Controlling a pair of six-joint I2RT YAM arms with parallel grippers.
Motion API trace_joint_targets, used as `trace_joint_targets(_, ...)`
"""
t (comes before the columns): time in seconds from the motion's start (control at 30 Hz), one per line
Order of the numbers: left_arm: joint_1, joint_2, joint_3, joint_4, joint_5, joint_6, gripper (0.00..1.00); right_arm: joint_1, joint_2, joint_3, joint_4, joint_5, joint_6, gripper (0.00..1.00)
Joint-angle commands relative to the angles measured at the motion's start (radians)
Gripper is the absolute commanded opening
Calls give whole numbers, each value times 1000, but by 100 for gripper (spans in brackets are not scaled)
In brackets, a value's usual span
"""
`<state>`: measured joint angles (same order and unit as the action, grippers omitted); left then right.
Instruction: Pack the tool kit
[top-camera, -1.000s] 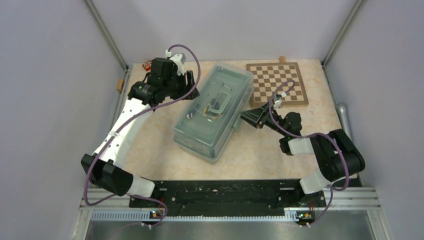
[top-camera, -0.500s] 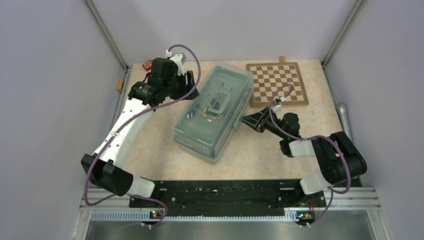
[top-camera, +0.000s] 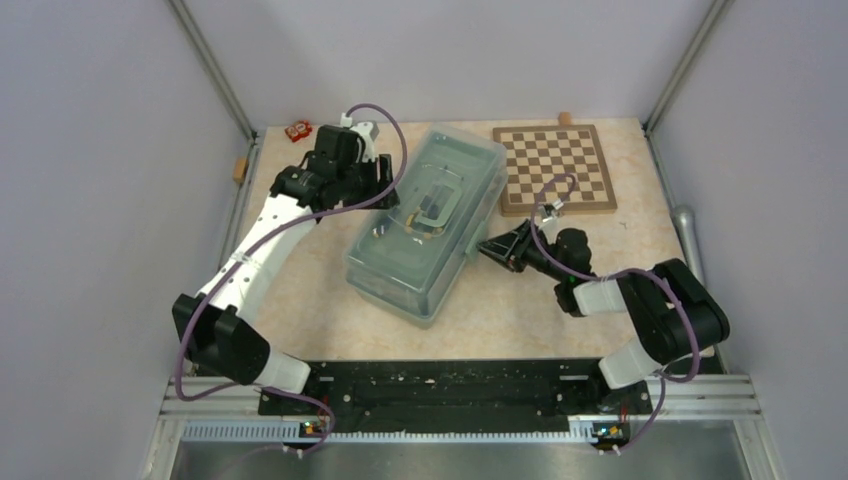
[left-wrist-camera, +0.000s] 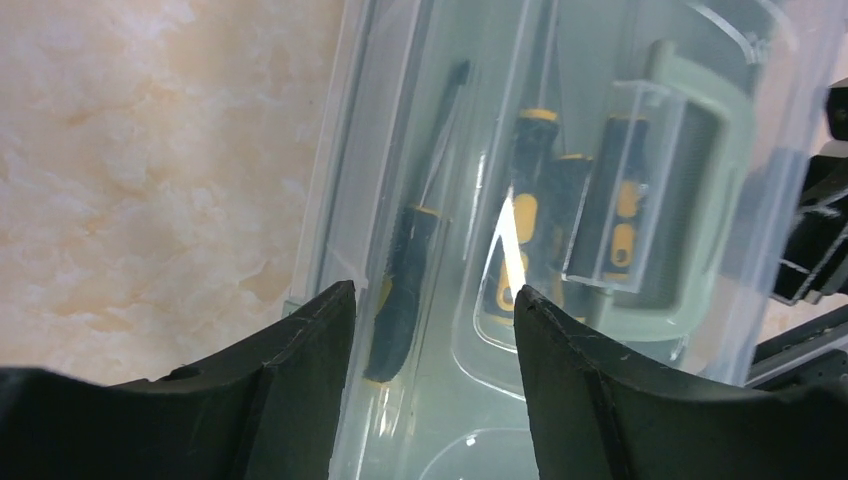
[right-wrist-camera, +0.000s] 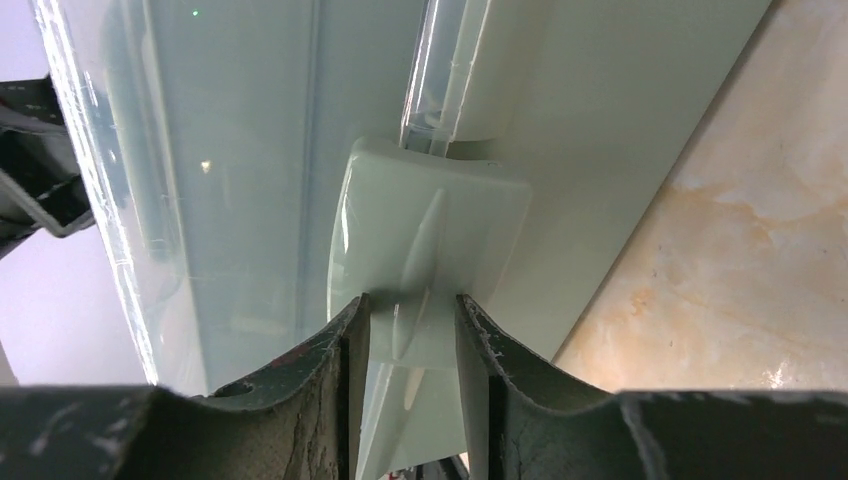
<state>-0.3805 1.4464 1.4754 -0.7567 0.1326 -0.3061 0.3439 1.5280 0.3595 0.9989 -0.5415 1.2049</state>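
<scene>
The pale-green toolbox (top-camera: 425, 225) lies at an angle mid-table with its translucent lid down. Yellow-black screwdrivers (left-wrist-camera: 520, 230) show through the lid, beside the lid's handle (left-wrist-camera: 690, 220). I cannot make out the pliers. My left gripper (top-camera: 385, 190) is open and empty, just over the lid's left edge (left-wrist-camera: 432, 300). My right gripper (top-camera: 485, 247) is at the box's right side. Its fingers are partly open in front of the pale-green latch (right-wrist-camera: 430, 230).
The wooden chessboard (top-camera: 555, 167) lies at the back right, close to the box. A small red-orange object (top-camera: 297, 130) sits at the back left corner. Small wooden blocks rest at the back edge (top-camera: 565, 118) and left edge (top-camera: 239, 168).
My left gripper has moved down, over the lid's left edge. My right gripper has moved down beside the box's latch.
</scene>
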Motion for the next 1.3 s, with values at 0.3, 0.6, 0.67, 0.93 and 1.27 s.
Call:
trace_joint_targets(0.3, -2, 109, -46, 0, 68, 10, 65, 55, 155, 62, 99, 4, -17, 41)
trace_joint_targets(0.6, -2, 87, -68, 36, 109, -9, 64, 62, 328, 40, 298, -4, 45, 25)
trace_joint_targets(0.67, -2, 85, -74, 46, 118, -17, 64, 66, 381, 46, 375, -13, 76, 15)
trace_joint_targets(0.93, -2, 68, -76, 44, 94, -8, 64, 64, 328, 69, 274, 7, 14, 5)
trace_joint_targets(1.27, 4, 4, 3, 48, -34, 4, 65, -28, -14, 53, -264, 142, -207, 11)
